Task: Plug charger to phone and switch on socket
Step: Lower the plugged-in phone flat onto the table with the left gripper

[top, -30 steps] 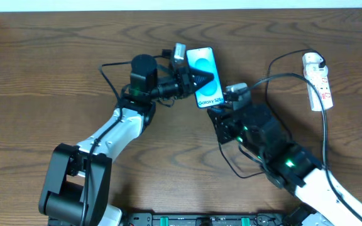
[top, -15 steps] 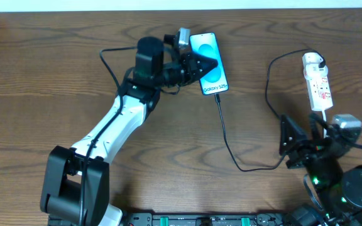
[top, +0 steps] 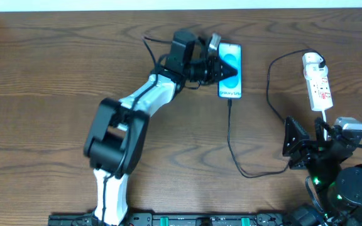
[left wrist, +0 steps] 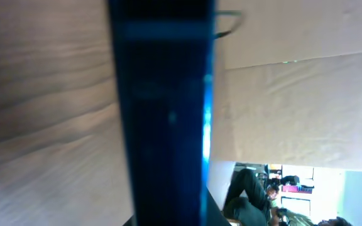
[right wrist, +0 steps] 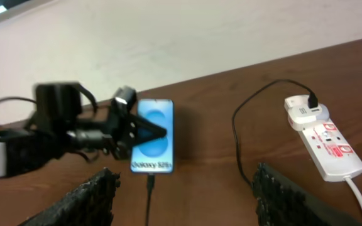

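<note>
Phone (top: 230,89) (likely rigid, slick, breakable) is pinched at its edge by the closed left gripper (top: 231,68); right gripper (top: 307,138) gapes empty.

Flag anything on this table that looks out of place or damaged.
Nothing spilled or damaged. One oddity: the phone is not lying free; the left gripper clamps it, jaws shut, with the charger cable plugged in and trailing slack toward the power strip.
</note>
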